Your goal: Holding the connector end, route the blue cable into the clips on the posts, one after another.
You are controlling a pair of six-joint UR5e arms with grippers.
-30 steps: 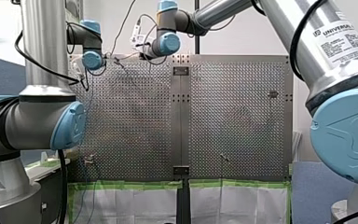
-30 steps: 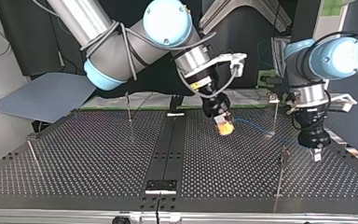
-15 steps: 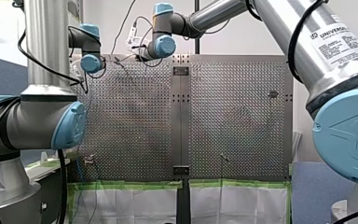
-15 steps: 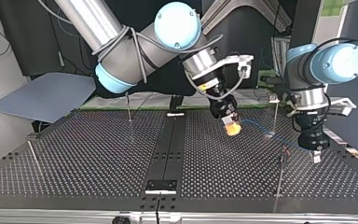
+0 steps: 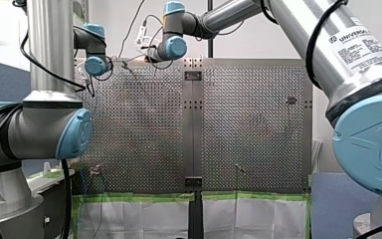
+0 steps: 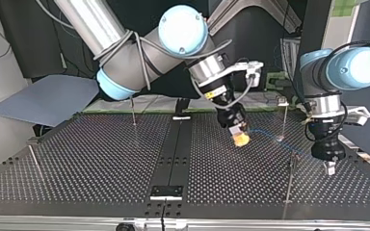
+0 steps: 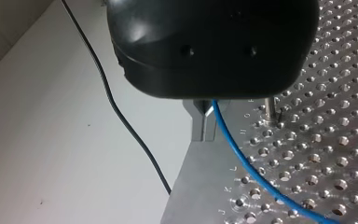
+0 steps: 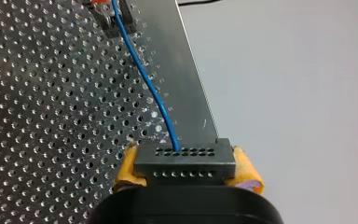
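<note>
My right gripper (image 8: 187, 169) is shut with its yellow pads (image 8: 248, 171) on a black connector block (image 8: 185, 156). The blue cable (image 8: 149, 84) runs from that block over the perforated table to a small clip (image 8: 116, 21). In the top view my right gripper (image 6: 241, 139) hangs low over the table, right of its middle strip. From there the cable (image 6: 270, 137) trails right toward my left gripper (image 6: 329, 167). In the left wrist view my left gripper (image 7: 204, 126) has its metal fingers together, and the cable (image 7: 242, 163) comes out from them.
Thin posts stand on the perforated table (image 6: 101, 163): one at the back left (image 6: 133, 110), one at the left edge (image 6: 33, 159), and two at the right (image 6: 285, 118) (image 6: 291, 175) near the cable. A black wire (image 7: 121, 112) hangs beside the table's edge.
My right gripper has carried the connector toward the top view's right and lower over the table. My left gripper has drifted right and toward the table's near edge.
</note>
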